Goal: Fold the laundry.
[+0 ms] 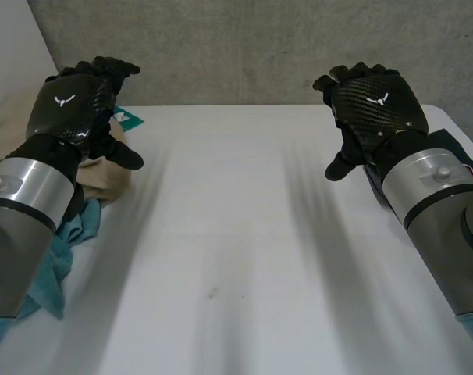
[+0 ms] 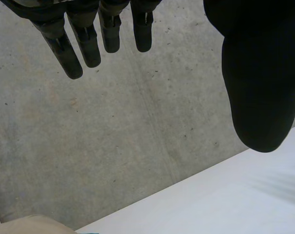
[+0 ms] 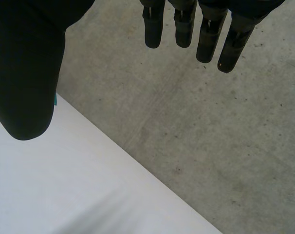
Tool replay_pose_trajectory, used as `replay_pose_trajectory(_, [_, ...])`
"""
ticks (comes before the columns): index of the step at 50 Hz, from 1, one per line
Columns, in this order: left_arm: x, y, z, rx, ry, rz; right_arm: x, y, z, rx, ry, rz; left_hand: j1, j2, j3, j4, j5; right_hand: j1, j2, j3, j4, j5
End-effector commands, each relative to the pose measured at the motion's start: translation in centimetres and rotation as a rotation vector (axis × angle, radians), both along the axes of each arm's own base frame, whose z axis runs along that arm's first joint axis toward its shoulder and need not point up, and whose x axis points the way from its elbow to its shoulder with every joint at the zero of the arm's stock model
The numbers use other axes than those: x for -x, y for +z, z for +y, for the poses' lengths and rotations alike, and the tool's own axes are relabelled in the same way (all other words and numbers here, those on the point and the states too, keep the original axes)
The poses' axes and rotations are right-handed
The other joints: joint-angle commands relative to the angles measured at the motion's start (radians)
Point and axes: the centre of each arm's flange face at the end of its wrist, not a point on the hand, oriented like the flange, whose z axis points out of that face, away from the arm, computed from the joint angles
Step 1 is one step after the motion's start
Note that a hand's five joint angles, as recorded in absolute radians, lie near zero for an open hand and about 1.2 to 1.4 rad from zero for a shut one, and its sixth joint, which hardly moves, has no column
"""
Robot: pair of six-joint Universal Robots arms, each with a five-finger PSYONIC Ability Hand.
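My left hand (image 1: 72,105) hovers above the table's left side, fingers straight and empty; its fingers (image 2: 89,41) and thumb (image 2: 259,83) reach toward the concrete wall. My right hand (image 1: 373,105) is raised over the right side, likewise open, its fingers (image 3: 206,34) and thumb (image 3: 26,73) spread with nothing between them. A pile of laundry lies at the left edge under my left arm: a beige cloth (image 1: 104,176) on top and a light-blue cloth (image 1: 61,250) beneath. A dark garment (image 1: 459,152) lies at the right edge behind my right arm.
The white table (image 1: 236,234) stretches between my arms. A grey concrete wall (image 1: 244,47) stands behind its far edge. A teal-and-white item (image 1: 129,117) peeks out beside the left hand.
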Motion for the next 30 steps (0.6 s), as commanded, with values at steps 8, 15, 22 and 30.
replay_pose_trajectory(8, [-0.1, -0.6, -0.9, -0.001, 0.018, -0.030, -0.1, -0.1, 0.0, 0.000, 0.005, 0.000, -0.065, -0.032, -0.070, -0.053, -0.044, -0.019, -0.045, -0.029, -0.053, -0.060])
replay_pose_trajectory(15, [-3.9, -2.9, -7.2, -0.002, 0.197, -0.175, -0.1, 0.0, 0.0, 0.002, 0.007, 0.002, -0.065, -0.032, -0.070, -0.053, -0.044, -0.019, -0.045, -0.029, -0.053, -0.060])
replay_pose_trajectory(22, [-5.9, -6.3, -12.7, -0.007, 0.288, -0.355, -0.1, 0.0, 0.0, -0.001, 0.007, 0.005, -0.065, -0.032, -0.070, -0.053, -0.044, -0.019, -0.045, -0.029, -0.053, -0.060])
replay_pose_trajectory(30, [-8.2, -10.9, -17.4, -0.042, 0.355, -0.563, -0.1, -0.1, 0.1, -0.004, 0.008, 0.009, -0.065, -0.031, -0.069, -0.052, -0.044, -0.019, -0.045, -0.029, -0.053, -0.060])
